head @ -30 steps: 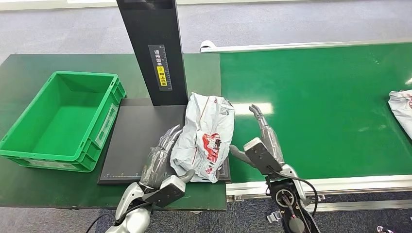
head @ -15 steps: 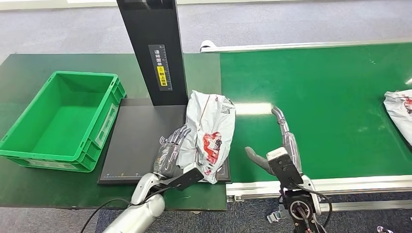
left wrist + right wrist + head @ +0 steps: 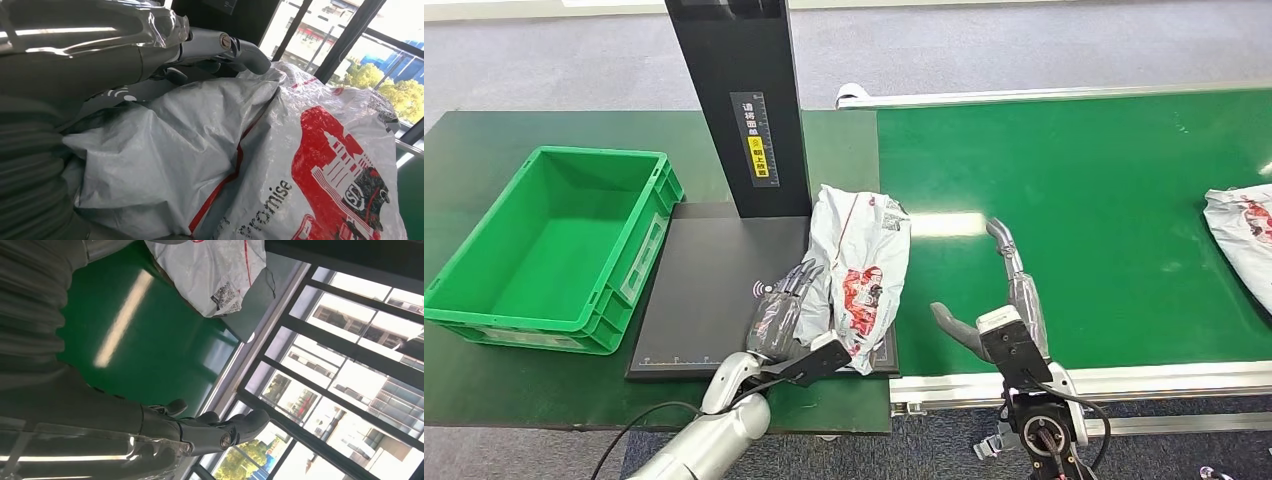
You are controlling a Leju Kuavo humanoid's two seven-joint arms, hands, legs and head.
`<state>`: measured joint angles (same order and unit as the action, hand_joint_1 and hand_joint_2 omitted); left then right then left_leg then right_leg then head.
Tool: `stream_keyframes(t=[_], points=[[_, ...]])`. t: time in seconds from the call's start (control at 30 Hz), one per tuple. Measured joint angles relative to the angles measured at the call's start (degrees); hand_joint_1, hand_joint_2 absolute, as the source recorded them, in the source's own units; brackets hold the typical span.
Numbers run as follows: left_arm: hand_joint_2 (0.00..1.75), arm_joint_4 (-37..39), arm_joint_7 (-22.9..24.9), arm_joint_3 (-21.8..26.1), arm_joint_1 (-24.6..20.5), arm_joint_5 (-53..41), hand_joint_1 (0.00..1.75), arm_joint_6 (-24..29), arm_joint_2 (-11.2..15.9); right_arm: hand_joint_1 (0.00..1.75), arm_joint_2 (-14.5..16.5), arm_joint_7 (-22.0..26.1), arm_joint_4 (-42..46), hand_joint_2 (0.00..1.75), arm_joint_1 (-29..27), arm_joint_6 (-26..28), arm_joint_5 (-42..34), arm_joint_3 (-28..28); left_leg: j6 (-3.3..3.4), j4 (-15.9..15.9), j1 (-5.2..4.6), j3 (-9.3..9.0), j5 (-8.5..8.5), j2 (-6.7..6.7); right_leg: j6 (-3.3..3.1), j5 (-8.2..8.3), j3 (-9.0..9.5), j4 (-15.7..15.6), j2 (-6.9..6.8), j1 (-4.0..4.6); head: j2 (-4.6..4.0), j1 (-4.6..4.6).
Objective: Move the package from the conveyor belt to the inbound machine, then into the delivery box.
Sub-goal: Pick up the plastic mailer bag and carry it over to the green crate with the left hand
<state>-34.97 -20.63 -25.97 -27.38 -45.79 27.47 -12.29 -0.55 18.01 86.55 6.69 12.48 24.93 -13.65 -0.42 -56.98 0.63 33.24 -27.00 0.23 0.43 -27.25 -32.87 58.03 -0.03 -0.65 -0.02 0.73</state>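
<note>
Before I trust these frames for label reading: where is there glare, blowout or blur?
Head view: a bright glare streak on the conveyor belt. Right wrist view: windows blown out white. Left wrist view: the package print is sharp, the left hand close and soft.

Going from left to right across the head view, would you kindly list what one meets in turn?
Green crate → left hand → package on the inbound machine → right hand → second package at the right edge of the conveyor belt.
</note>
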Motion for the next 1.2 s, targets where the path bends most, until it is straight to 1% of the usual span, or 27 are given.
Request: stream_keyframes(t=[0.13, 0.23, 0.37, 0.43, 0.53, 0.6, 0.7, 0.87, 1.03, 1.13, 1.2], points=[[1.75, 2.36, 2.77, -0.03, -1.48, -1.99, 1.72, 1.24, -0.52, 0.00, 0.01, 0.00, 0.00, 1.75, 0.04, 0.07, -0.15, 0.02, 0.00, 0.00, 0.00, -0.01, 0.00, -0.01, 0.00, 0.00, 0.03, 0.00, 0.00, 0.00, 0.01, 0.00], [1.75, 4.68, 3.75, -0.04, -2.74, -2.45, 1.75, 2.23, -0.99, 0.00, 0.05, -0.02, -0.01, 1.75, 0.23, 0.12, -0.41, 0.01, 0.00, 0.00, 0.00, -0.02, 0.01, 0.01, 0.00, 0.01, 0.04, 0.00, 0.00, 0.00, 0.01, 0.00], [1.75, 6.21, 2.63, 0.57, -3.55, 0.37, 1.75, 3.39, -1.23, 0.00, 0.37, -0.36, -0.02, 1.75, 0.61, 0.72, -0.59, 0.02, 0.00, 0.00, 0.00, -0.02, 0.01, 0.01, 0.00, 0.01, 0.04, 0.01, 0.00, 0.00, 0.01, -0.01], [1.75, 6.28, 0.81, 1.55, -3.58, 2.78, 1.75, 3.87, -1.18, 0.00, 0.59, -0.63, -0.02, 1.75, 0.58, 1.24, -0.41, 0.03, 0.00, 0.00, 0.00, -0.02, 0.01, 0.01, 0.00, 0.01, 0.03, 0.01, 0.00, 0.01, 0.00, -0.01], [1.75, 3.01, -4.94, 4.50, -1.92, 9.47, 1.75, 4.56, -0.87, 0.00, 0.81, -0.99, -0.03, 1.75, -0.02, 2.31, -0.16, 0.48, 0.00, 0.00, 0.00, 0.02, 0.00, 0.02, 0.00, 0.00, -0.02, 0.01, 0.00, 0.01, 0.00, 0.00], [1.75, -2.93, -6.65, 6.71, 0.27, 12.53, 1.75, 4.22, -0.38, 0.00, 0.91, -0.98, -0.09, 1.75, -0.51, 2.76, -0.30, 1.17, 0.00, 0.01, 0.00, 0.08, 0.00, 0.02, 0.00, 0.00, -0.08, 0.01, 0.00, 0.01, 0.00, 0.01], [1.75, -14.74, -5.62, 8.51, 3.35, 13.27, 1.75, 4.14, 0.81, 0.00, 1.01, -0.91, -0.19, 1.75, -0.85, 3.04, -0.52, 2.24, 0.00, 0.01, 0.00, 0.12, 0.00, 0.02, 0.00, 0.00, -0.12, 0.01, 0.00, 0.01, 0.01, 0.01], [1.75, -32.29, -4.62, 10.34, 7.35, 10.49, 1.75, 6.66, 2.90, 0.00, 1.07, -0.49, -0.20, 1.75, -2.11, 3.67, -1.05, 3.97, 0.00, 0.01, 0.00, 0.13, -0.01, 0.02, 0.00, 0.00, -0.11, 0.01, 0.00, 0.01, 0.00, 0.01], [1.75, -47.28, -6.14, 13.11, 11.10, 7.75, 1.75, 10.27, 5.26, 0.00, 1.08, 0.11, 0.28, 1.75, -5.06, 4.89, -1.11, 5.73, -0.01, 0.02, 0.01, 0.14, -0.01, 0.00, 0.00, -0.02, -0.11, 0.01, -0.01, 0.02, 0.00, -0.01], [1.75, -54.70, -8.60, 16.81, 12.63, 6.72, 1.75, 10.40, 6.23, 0.00, 1.10, 0.58, 1.21, 1.75, -7.18, 5.18, -1.24, 6.81, -0.01, 0.03, 0.01, 0.14, -0.02, 0.00, -0.01, -0.03, -0.12, 0.01, 0.00, 0.02, 0.00, 0.00], [1.75, -57.94, -9.39, 20.14, 12.88, 6.43, 1.75, 10.40, 6.76, 0.00, 1.12, 0.89, 1.87, 1.75, -8.29, 5.28, -1.31, 7.40, -0.02, 0.04, 0.01, 0.13, -0.02, 0.01, -0.01, -0.03, -0.12, 0.01, 0.00, 0.03, 0.00, -0.01]])
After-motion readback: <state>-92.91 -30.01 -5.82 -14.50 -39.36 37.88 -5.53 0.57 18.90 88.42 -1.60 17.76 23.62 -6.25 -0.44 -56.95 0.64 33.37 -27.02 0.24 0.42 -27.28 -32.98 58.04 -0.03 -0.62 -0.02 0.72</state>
